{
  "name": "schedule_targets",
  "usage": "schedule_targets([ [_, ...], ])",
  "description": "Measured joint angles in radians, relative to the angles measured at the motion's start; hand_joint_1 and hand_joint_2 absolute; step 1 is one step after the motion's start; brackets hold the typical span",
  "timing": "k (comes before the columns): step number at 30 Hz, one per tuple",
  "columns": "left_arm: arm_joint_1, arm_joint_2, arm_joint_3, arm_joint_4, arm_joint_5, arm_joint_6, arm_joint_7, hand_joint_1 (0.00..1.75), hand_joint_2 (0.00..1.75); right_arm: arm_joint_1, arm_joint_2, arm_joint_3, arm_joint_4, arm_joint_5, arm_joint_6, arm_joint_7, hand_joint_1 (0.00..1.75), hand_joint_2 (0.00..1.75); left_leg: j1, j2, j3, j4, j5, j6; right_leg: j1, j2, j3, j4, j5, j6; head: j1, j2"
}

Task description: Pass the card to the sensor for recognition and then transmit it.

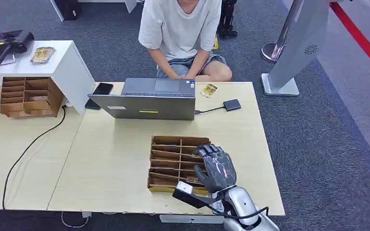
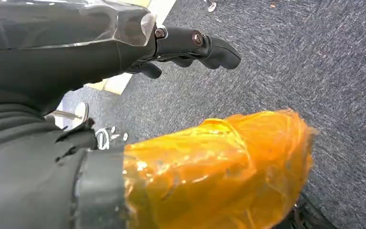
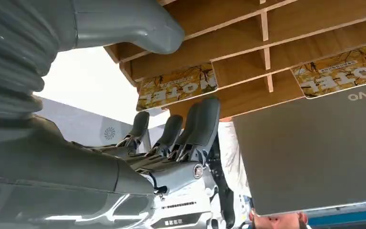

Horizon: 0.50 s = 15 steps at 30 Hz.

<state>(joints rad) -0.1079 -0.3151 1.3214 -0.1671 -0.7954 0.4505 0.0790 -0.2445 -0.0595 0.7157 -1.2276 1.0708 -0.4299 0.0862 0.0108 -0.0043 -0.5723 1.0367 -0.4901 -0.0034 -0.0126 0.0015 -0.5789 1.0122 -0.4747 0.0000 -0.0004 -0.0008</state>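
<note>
The yellow-and-white printed hotel card (image 3: 177, 87) I am after leans upright in a slot of the brown wooden compartment tray (image 1: 166, 144) on the pale wooden surface (image 1: 111, 168); a second such card (image 3: 340, 69) sits in a neighbouring slot. My right robot hand (image 1: 215, 167) hovers over the tray's right side, empty, fingers (image 3: 201, 125) apart and extended toward the card without touching it. To do this pick well, I judge I should lower the fingertips onto the card's near edge, slide it clear of the divider, then pinch it between thumb (image 3: 124, 21) and fingers before lifting. The small dark card reader (image 1: 231, 104), cabled to the grey laptop (image 1: 149, 100), waits well apart near the seated person (image 1: 183, 33). My left robot hand (image 2: 186, 47) hangs over grey carpet, holding nothing, fingers loosely curled.
</note>
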Motion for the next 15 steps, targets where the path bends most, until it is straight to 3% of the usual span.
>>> schedule_targets([
  [15,0.000,0.000,0.000,0.000,0.001,0.000,-0.001,0.00,0.00,0.000,0.000,0.000,0.002,-0.003,0.000,-0.002,0.73,1.75,0.000,0.000,0.000,0.000,0.000,0.000,0.000,0.000,0.000,0.000,0.000,0.000,0.000,0.000],
])
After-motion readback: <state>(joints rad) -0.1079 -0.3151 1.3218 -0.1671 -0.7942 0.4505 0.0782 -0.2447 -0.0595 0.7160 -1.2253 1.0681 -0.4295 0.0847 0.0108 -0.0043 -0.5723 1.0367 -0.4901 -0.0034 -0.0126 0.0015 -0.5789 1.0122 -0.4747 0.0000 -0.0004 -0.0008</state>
